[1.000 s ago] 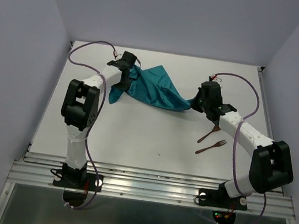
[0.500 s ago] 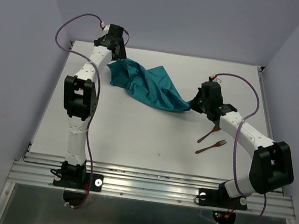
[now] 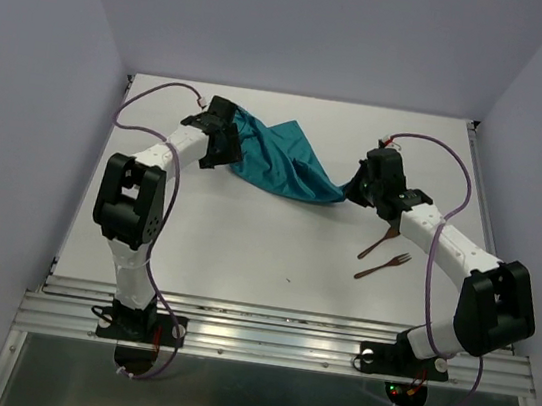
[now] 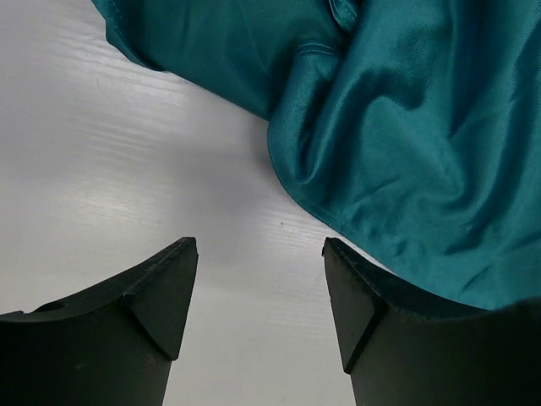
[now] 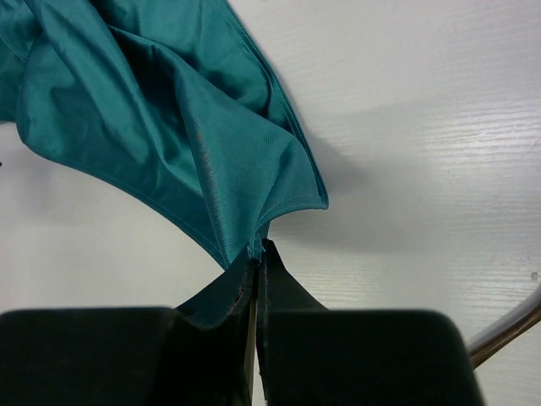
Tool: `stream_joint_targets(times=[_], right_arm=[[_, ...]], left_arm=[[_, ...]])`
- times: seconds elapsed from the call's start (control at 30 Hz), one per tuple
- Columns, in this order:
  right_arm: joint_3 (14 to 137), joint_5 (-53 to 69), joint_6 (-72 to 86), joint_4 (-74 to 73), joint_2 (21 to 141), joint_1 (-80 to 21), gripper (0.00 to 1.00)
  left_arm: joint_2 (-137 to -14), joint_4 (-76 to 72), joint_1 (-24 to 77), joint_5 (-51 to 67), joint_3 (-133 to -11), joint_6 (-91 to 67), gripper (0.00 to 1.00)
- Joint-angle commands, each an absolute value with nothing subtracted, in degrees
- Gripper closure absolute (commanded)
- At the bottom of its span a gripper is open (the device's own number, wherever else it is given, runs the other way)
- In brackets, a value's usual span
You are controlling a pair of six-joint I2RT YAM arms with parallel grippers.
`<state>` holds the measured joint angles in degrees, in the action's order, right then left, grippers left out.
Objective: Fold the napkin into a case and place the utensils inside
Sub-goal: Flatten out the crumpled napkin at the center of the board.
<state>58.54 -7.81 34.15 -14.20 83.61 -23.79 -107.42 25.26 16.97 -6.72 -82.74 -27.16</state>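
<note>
**State of the work area**

We take the white table [image 3: 244, 250] as our reference. The napkin [image 3: 282, 159] lies crumpled on the far half of the table, roughly across its middle width. It is an unfolded heap of teal cloth with raised creases, not a flat strip.

**Left gripper**

The left gripper [image 4: 259, 244] sits low over the far-left part of the table, at that end of the cloth. Its jaws stand well apart, and we see only bare table surface between the two fingers – nothing is held. A rounded fold of the napkin lies just ahead of the fingertips. The cloth's edge runs behind the outline of one finger [image 4: 372, 338]; we cannot tell whether the two touch.

**Right gripper**

The right gripper [image 5: 258, 258] is over the far-right part of the table, at the other end of the cloth. Its fingers are pressed together on one corner of the napkin, and the cloth fans out from that pinch point. The pinched corner appears lifted slightly off the table, since a shadow falls beneath it.

**Utensils**

Both utensils rest on the table's right half, nearer its front edge than the napkin and clear of the cloth. The fork [image 3: 384, 266] lies with its tines toward the right edge. The second piece [image 3: 378, 242] lies just beyond it – the two close together, and neither gripper touches them.
</note>
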Motion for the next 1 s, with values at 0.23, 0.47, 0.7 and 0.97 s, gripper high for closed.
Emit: stream_joint_targets(times=[0.23,0.47,0.7,0.97], right_arm=[[57.92,-7.56,33.66,-14.85,80.25,-23.99,0.99],[57.66,-7.65,33.66,-14.94,79.98,-23.99,0.99],[57.92,-7.65,33.05,-14.94,80.33,-23.99,0.99],[64.06,-16.78,26.47,-18.02,80.07,-23.47,0.99]], left_arm=[[-114.34,12.05,15.03,-0.26,-82.09,-31.38,0.28],[-116.19,10.99,15.03,-0.35,-83.84,-31.29,0.44],[-116.10,13.35,15.03,-0.44,-86.04,-29.88,0.96],[-106.28,24.77,15.03,-0.96,-91.41,-23.21,1.00]])
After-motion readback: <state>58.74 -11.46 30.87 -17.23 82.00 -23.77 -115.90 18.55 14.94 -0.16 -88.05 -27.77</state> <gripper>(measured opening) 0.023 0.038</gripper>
